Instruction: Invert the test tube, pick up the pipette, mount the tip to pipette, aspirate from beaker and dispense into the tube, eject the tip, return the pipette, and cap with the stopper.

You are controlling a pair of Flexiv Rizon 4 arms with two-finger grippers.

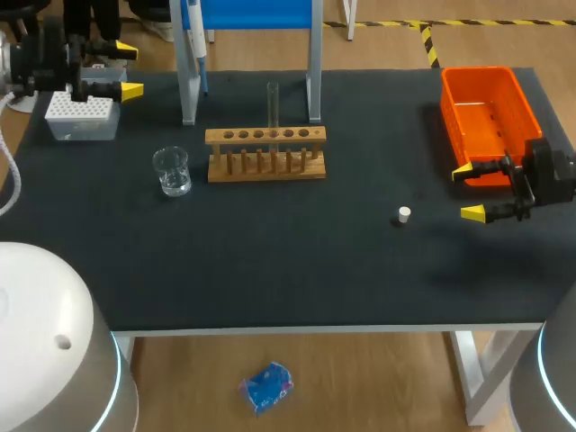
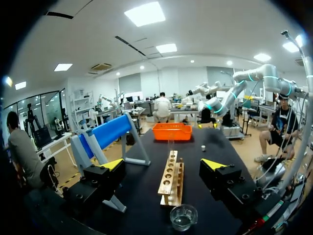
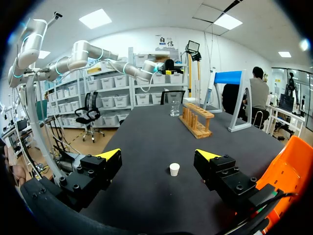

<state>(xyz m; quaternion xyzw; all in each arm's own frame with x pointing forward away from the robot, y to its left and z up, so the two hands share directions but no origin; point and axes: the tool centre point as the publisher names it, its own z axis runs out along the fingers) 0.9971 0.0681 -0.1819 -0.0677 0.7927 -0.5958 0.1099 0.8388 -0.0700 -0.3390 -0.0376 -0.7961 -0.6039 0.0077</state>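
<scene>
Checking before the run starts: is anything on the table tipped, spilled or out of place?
Nothing stands out. The clear glass beaker stands upright with no spill around it, the wooden test tube rack sits level with its glass tube upright, and the small white stopper sits alone on the black table.

The left arm (image 1: pixel 49 333) and right arm (image 1: pixel 553 378) are rounded grey-white shells ringed with thin cyan light. The left end effector (image 1: pixel 129 71) and right end effector (image 1: pixel 468 192) are black and blocky (screw heads dot the housings), with wedge-shaped yellow tips.

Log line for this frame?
left fingers open by tip box | right fingers open by stopper | tube in rack | pipette on stand
</scene>
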